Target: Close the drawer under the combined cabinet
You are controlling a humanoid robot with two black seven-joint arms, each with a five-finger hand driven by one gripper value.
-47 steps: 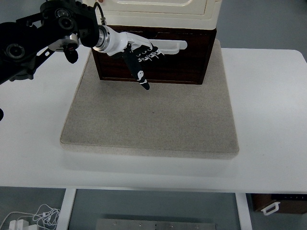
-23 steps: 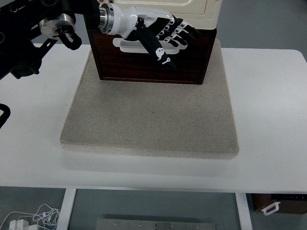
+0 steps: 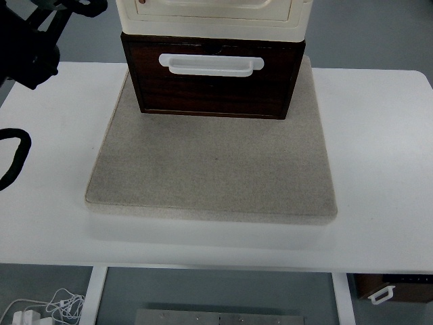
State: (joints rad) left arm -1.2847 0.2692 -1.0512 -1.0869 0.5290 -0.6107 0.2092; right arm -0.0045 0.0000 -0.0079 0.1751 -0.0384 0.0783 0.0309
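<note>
The dark wooden drawer [image 3: 213, 88] with a white handle [image 3: 210, 64] sits under the cream cabinet [image 3: 213, 15] at the back of the grey mat [image 3: 213, 166]. Its front stands roughly flush beneath the cabinet's lower edge, with no opening visible from above. Only the black left arm [image 3: 34, 37] shows, at the top left corner; its hand is out of the picture. No right arm or hand appears.
The grey mat lies on a white table [image 3: 379, 149]. A black cable loop [image 3: 13, 159] lies at the left edge. Below the table's front edge are white cables [image 3: 47, 308] on the floor and a dark box [image 3: 396, 288] at the lower right.
The left hand, which was stretched across the drawer front and handle, has lifted up and withdrawn to the upper left, out of view. The drawer handle is now fully uncovered.
</note>
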